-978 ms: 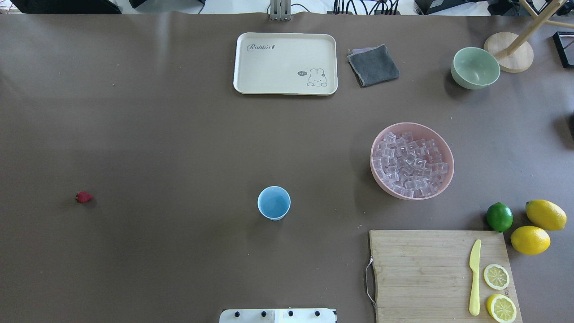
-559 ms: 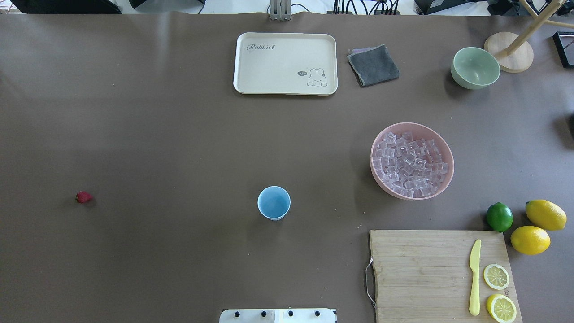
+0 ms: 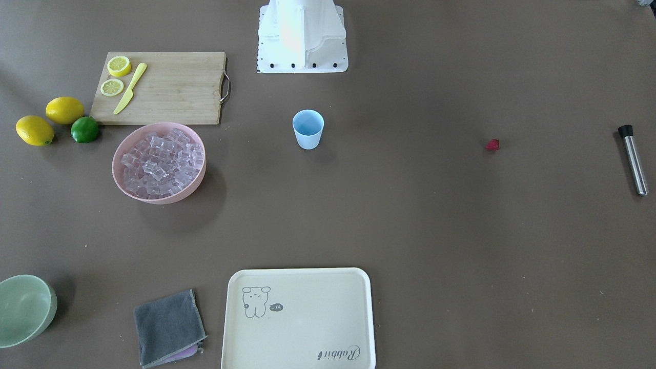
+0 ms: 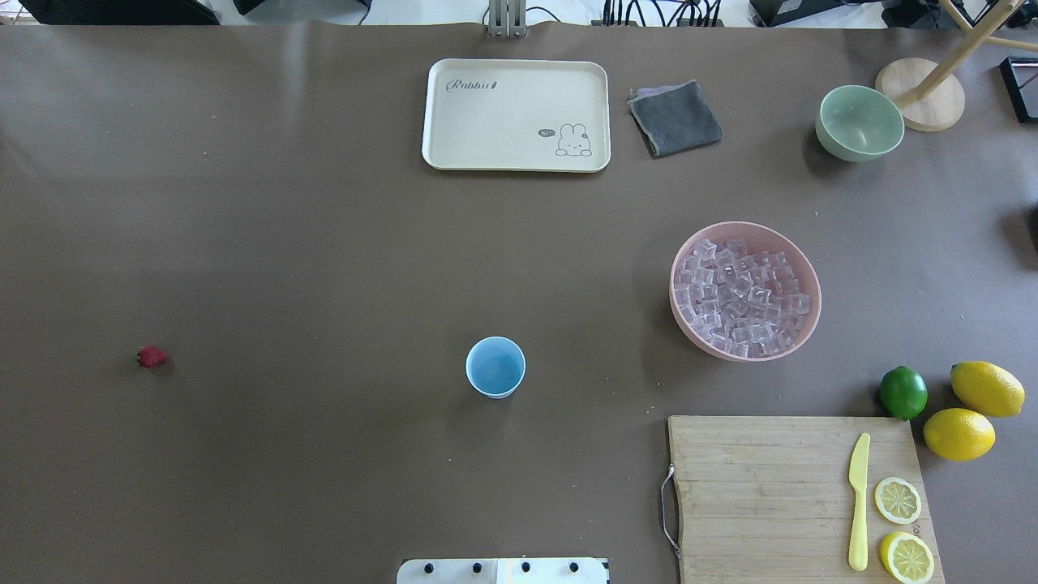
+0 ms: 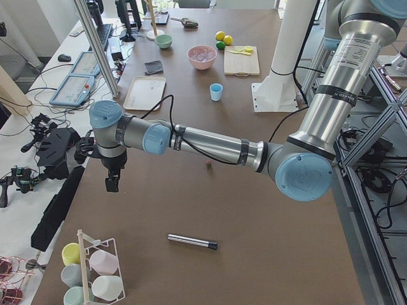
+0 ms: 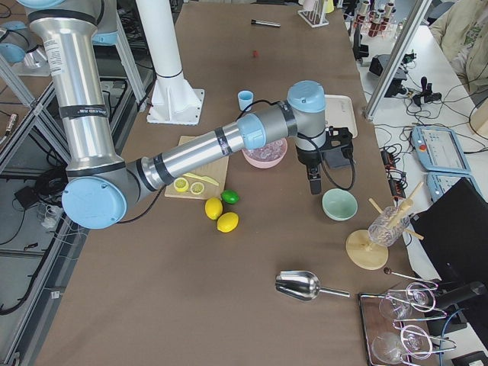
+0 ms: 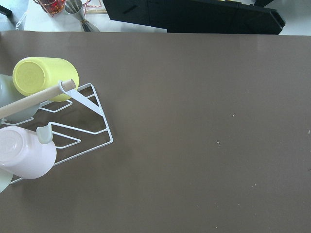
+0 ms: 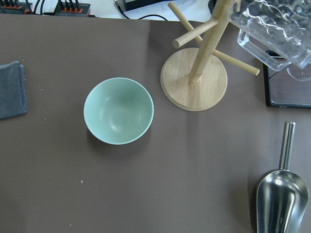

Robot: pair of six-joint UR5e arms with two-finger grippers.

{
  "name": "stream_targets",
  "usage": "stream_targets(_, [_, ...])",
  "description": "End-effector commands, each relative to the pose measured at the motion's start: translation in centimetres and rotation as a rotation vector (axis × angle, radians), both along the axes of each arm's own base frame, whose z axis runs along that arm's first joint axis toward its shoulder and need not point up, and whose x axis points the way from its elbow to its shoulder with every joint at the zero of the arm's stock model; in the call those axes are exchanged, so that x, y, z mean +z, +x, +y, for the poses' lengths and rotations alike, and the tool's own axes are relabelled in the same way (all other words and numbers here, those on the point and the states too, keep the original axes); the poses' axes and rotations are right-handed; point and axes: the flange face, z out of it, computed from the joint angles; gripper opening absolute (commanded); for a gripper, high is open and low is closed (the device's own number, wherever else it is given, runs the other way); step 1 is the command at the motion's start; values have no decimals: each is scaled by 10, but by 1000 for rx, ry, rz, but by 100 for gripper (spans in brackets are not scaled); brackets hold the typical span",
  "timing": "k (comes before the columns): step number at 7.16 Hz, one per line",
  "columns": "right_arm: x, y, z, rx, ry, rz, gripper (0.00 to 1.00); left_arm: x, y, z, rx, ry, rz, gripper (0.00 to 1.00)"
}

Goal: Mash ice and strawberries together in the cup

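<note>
— Cup (image 4: 495, 367)?
— Upright, mouth up, about midway along the robot-side edge of the surface (image 4: 324, 243), just ahead of the robot base (image 4: 503, 570).
— Strawberry (image 4: 151, 356)?
— Lying bare on the surface toward the left end, well apart from the cup.
— Ice (image 4: 742, 298)?
— Heaped in the pink bowl (image 4: 746, 226), toward the right end, apart from the cup.
— And around that bowl?
— Board (image 4: 762, 487) at the robot-side right corner, carrying a yellow knife (image 4: 858, 503) and two lemon slices (image 4: 897, 500). Lime (image 4: 902, 392) and two lemons (image 4: 987, 388) just beside the board's outer corner. Green bowl (image 4: 859, 122) near the far right corner, beside a wooden stand (image 4: 920, 93). Cloth (image 4: 675, 118) and tray (image 4: 516, 113) along the far edge, tray about midway.
— Left end?
— Metal rod (image 3: 633, 160) with a black cap, lying flat near the left edge. Cup rack (image 5: 95, 270) at the far left corner.
— Grippers?
— Left gripper (image 5: 112, 184) hanging above the left end near the rack, touching nothing. Right gripper (image 6: 314, 183) hanging above the surface by the green bowl, likewise touching nothing. Seen only from the side views, so cannot tell wide or narrow for either.
</note>
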Motion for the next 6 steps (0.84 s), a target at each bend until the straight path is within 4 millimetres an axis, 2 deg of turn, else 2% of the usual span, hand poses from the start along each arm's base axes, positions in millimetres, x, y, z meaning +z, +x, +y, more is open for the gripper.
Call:
stream_targets(1, [-33, -23, -13, -2, 13, -34, 100, -9, 1, -5, 0, 15, 0, 98])
stream_targets(2, [-54, -39, -16, 26, -4, -64, 100, -14, 2, -8, 2, 21, 0, 98])
stream_targets(4, [-90, -77, -1, 55, -30, -114, 100, -20, 5, -12, 7, 31, 0, 98])
stream_targets(5, [-98, -95, 5, 50, -41, -126, 100, -22, 9, -12, 16, 40, 0, 98])
stream_targets(6, [-99, -99, 6, 40, -38, -130, 100, -21, 17, -14, 28, 65, 0, 98])
